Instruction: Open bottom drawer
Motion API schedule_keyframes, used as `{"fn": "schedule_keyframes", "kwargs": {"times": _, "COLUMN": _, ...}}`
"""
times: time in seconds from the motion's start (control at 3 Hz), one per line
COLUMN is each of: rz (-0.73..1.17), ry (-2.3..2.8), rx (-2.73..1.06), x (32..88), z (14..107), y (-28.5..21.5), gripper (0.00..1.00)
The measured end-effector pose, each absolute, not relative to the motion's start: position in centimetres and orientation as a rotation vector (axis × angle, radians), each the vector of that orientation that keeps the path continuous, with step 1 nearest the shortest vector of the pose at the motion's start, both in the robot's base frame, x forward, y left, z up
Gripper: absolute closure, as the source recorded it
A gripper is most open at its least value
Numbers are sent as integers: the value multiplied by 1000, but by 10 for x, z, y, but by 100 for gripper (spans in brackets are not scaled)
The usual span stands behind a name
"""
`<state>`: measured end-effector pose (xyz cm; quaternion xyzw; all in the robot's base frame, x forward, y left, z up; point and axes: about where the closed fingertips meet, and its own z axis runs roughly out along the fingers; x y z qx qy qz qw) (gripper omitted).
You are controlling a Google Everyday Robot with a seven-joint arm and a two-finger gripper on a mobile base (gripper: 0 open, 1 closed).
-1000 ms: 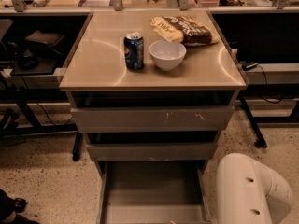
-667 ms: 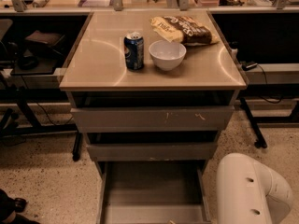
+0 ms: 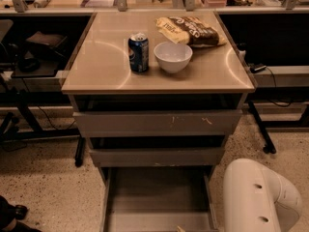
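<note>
Seemingly done: the bottom drawer [image 3: 157, 197] stands pulled out; my pincer hides beyond my arm [image 3: 258, 197] beside it, grip untellable.

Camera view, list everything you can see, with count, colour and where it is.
cabinet: one, tan top and grey body, centre of view
soda can: one, blue, upright on the cabinet top, left of the bowl
bowl: one, white, middle of the cabinet top
snack bag: one, yellow and brown, lying at the back right of the top
top drawer: one, grey with pale scratches, just under the top
middle drawer: one, grey, below it
bottom drawer: one, grey, pulled out at floor level, tray looks bare
arm: one white segment, lower right
gripper: not in view
</note>
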<state>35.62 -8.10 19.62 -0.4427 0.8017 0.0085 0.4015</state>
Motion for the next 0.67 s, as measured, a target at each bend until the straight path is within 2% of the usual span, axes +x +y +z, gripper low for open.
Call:
{"fn": "schedule_keyframes", "kwargs": {"times": 0.33, "rz": 22, "ry": 2027, "rx": -1119, "x": 356, "z": 196, "y": -81, "gripper": 0}}
{"fn": "schedule_keyframes", "kwargs": {"times": 0.67, "rz": 22, "ry": 2027, "rx": -1119, "x": 356, "z": 196, "y": -81, "gripper": 0}}
